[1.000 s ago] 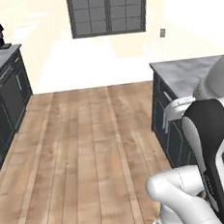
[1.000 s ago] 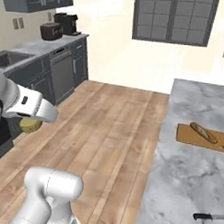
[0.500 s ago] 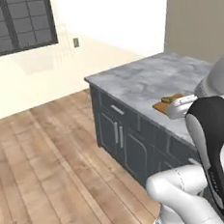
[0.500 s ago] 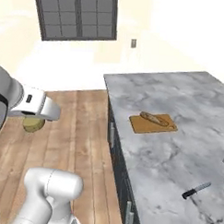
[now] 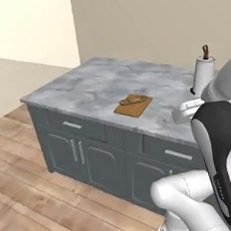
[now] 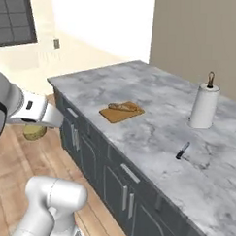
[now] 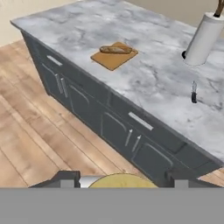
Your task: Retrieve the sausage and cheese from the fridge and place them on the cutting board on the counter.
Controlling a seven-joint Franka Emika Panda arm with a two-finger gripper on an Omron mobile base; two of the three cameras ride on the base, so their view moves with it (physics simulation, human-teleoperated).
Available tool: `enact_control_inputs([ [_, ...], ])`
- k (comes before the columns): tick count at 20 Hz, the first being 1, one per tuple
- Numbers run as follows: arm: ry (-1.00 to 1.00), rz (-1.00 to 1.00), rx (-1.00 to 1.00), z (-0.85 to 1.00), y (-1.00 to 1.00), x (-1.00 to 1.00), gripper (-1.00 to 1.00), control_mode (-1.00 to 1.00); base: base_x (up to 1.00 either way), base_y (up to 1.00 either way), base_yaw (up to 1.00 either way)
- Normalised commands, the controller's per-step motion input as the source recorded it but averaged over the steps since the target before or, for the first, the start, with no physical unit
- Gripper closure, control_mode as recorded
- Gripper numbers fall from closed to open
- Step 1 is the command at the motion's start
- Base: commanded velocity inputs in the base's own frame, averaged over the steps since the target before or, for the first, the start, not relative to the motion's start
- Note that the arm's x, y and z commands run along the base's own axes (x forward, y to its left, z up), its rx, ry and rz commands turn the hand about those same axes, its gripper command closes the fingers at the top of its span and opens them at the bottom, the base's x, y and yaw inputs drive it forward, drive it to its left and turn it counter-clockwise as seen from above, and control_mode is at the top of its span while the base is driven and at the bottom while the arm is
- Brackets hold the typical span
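My gripper point(image 6: 38, 127) hangs over the wood floor to the left of the counter point(image 6: 153, 136), shut on the cheese point(image 6: 34, 132), a pale yellow-olive lump. In the hand view the cheese point(image 7: 122, 180) sits between the two fingertips point(image 7: 65, 178), its lower part hidden. The tan cutting board point(image 5: 133, 106) point(image 6: 121, 112) point(image 7: 114, 55) lies near the counter's point(image 5: 95, 87) front edge, well ahead of the gripper point(image 7: 122, 179). A short brown sausage point(image 5: 133, 100) point(image 6: 123, 107) point(image 7: 116, 50) rests on the board's far side. The fridge is out of view.
A paper towel roll point(image 6: 204, 106) point(image 7: 204, 39) stands upright on the counter to the right of the board. A dark-handled knife point(image 6: 182, 151) point(image 7: 194, 92) lies in front of it. Dark grey cabinet doors with silver handles point(image 7: 131, 135) face the wood floor point(image 5: 41, 209).
The whole picture has swung as the base turned: the counter with the board now lies close and central. The cheese stays in the gripper.
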Motion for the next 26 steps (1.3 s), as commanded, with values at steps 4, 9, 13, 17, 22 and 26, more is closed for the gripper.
enact_control_inputs([
  [4, 0.00, 0.00, 0.00, 0.00, 0.00, 0.00, 1.00, 1.00, 0.00, 0.81, -0.68],
  [9, 0.00, 0.00, 0.00, 0.00, 0.00, 0.00, 1.00, 1.00, 0.00, 0.85, -0.66],
  [13, 0.00, 0.00, 0.00, 0.00, 0.00, 0.00, 1.00, 1.00, 0.00, 0.94, -0.62],
  [17, 0.00, 0.00, 0.00, 0.00, 0.00, 0.00, 1.00, 1.00, 0.02, 1.00, -0.47],
  [22, 0.00, 0.00, 0.00, 0.00, 0.00, 0.00, 1.00, 1.00, 0.09, 1.00, -0.33],
  [26, 0.00, 0.00, 0.00, 0.00, 0.00, 0.00, 1.00, 1.00, 0.60, 0.91, -0.19],
])
